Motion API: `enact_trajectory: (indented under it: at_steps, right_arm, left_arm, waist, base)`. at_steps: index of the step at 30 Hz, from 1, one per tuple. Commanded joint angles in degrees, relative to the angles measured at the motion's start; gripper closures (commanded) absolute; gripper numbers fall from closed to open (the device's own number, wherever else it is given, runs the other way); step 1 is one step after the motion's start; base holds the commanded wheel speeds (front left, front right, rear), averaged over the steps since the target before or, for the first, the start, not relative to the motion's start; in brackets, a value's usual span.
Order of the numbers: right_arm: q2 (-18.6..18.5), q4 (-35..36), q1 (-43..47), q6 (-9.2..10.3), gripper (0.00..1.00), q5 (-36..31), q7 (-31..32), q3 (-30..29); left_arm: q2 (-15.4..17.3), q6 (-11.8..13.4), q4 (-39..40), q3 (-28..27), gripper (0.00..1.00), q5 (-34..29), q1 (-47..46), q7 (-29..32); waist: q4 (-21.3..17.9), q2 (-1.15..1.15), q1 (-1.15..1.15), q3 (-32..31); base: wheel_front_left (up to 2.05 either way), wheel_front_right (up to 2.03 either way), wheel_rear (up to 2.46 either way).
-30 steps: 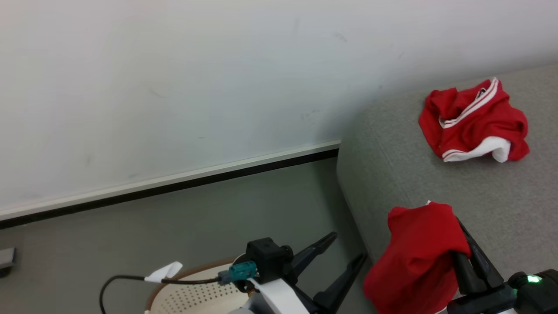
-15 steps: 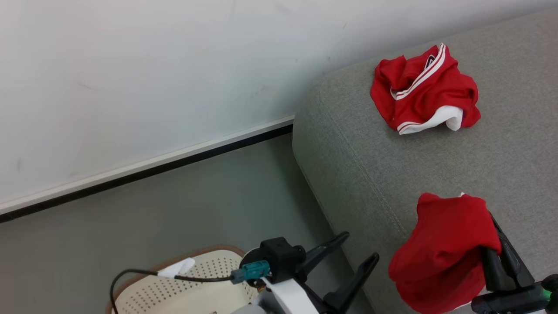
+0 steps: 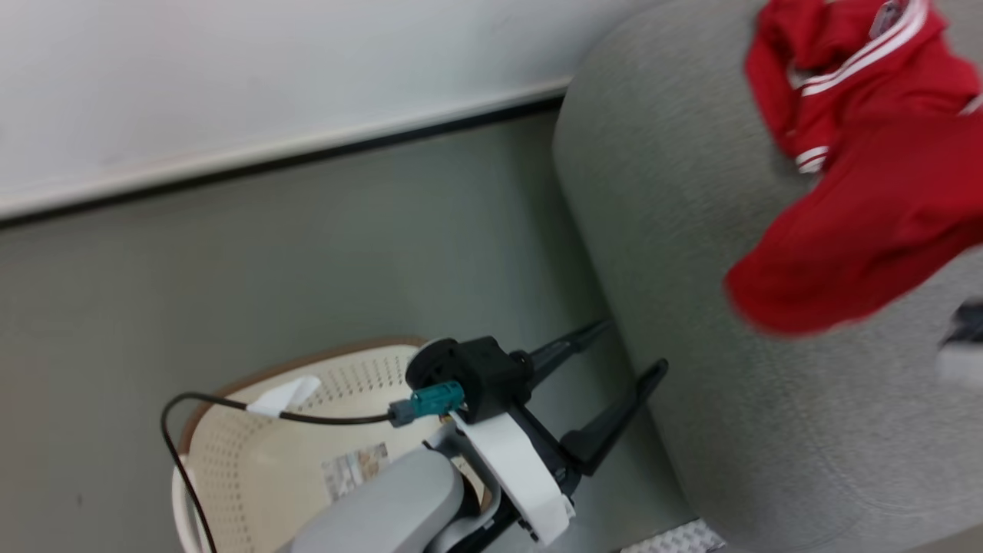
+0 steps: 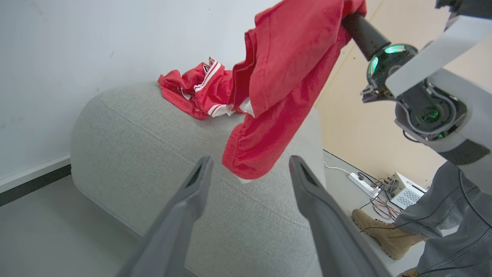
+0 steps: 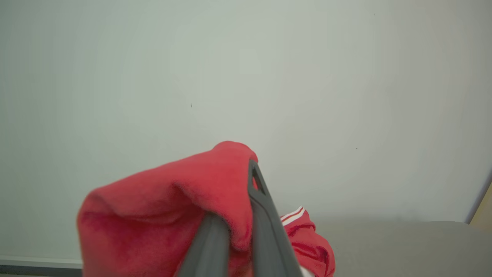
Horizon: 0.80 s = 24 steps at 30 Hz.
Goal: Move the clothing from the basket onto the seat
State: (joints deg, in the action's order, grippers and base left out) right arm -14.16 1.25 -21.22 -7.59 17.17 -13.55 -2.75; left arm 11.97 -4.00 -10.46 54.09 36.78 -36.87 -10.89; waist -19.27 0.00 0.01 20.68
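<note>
My right gripper [image 5: 240,215] is shut on a red piece of clothing [image 4: 284,77], which hangs in the air over the grey seat [image 4: 153,154]. In the head view this held clothing [image 3: 860,238] is blurred. A second red garment with white stripes [image 4: 196,92] lies crumpled on the seat near the wall. The cream basket [image 3: 230,461] with its brown rim stands on the floor at the lower left, partly hidden by my left arm. Above the floor between basket and seat my left gripper [image 3: 633,344] stands open and holds nothing.
A white wall with a dark baseboard [image 3: 307,153] runs behind the grey floor. In the left wrist view a person's boot [image 4: 380,234] and trouser leg [image 4: 442,215] stand right of the seat, near a power strip [image 4: 363,182] and a small box [image 4: 401,188].
The head camera has tilted and shifted. My right gripper has carried the red garment up and farther over the seat, towards the lying garment. The left gripper stays open.
</note>
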Motion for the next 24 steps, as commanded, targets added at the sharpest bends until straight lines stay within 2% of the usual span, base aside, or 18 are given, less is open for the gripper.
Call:
enact_trajectory:
  at_steps: [1, 7, 10, 13, 16, 19, 23, 24]
  right_arm:
    - [-0.6, -0.4, -2.5, 0.18, 1.00, 0.1, 0.2, -0.9]
    - [-7.8, -6.6, -20.3, 0.17, 1.00, 0.2, 5.5, -9.7]
    - [-12.2, -11.4, -27.7, 0.18, 1.00, -2.7, 8.5, -15.2]
    - [-16.0, -16.7, -33.0, 0.18, 1.00, -5.4, 11.4, -19.8]
    - [-18.3, -22.0, -35.3, 0.17, 1.00, -7.8, 13.1, -23.3]
    - [-17.9, -27.2, -34.6, 0.17, 1.00, -10.7, 13.7, -26.1]
    - [-14.4, -33.5, -31.7, 0.18, 1.00, -14.9, 11.4, -28.6]
    - [-13.4, -35.0, -31.2, 0.18, 0.96, -16.0, 10.8, -29.1]
  left_arm:
    - [0.6, -0.1, 0.2, -0.2, 0.00, -0.5, -0.9, 0.2]
    - [1.5, -0.4, 1.0, -0.8, 0.00, -1.3, -3.5, 0.2]
    - [1.8, -0.4, 1.4, -1.0, 0.00, -1.4, -4.2, 0.0]
    - [2.2, -0.2, 1.7, -1.2, 0.00, -1.6, -4.6, -0.2]
    - [2.5, 0.0, 2.0, -1.5, 0.00, -1.5, -4.7, -0.4]
    - [3.0, 0.4, 2.2, -1.8, 0.00, -1.2, -4.2, -0.7]
    - [3.5, 1.0, 2.1, -2.5, 0.00, -0.2, -2.7, -0.9]
    - [3.6, 1.4, 2.0, -2.6, 0.00, 0.0, -2.3, -1.1]
  waist:
    - [4.0, 0.00, -0.01, 5.1]
    - [8.4, 0.00, -0.01, 10.1]
    - [10.7, 0.00, -0.01, 11.7]
    - [12.5, 0.00, -0.01, 13.2]
    - [13.9, 0.00, -0.01, 14.2]
    - [14.6, 0.00, -0.01, 14.7]
    - [14.8, 0.00, -0.01, 14.6]
    - [14.7, 0.00, -0.01, 14.3]
  base:
    - [0.00, 0.00, 0.00]
    - [0.00, 0.00, 0.00]
    - [0.00, 0.00, 0.00]
    - [0.00, 0.00, 0.00]
    - [0.00, 0.00, 0.00]
    - [0.00, 0.00, 0.00]
    - [0.00, 0.00, 0.00]
    - [0.00, 0.00, 0.00]
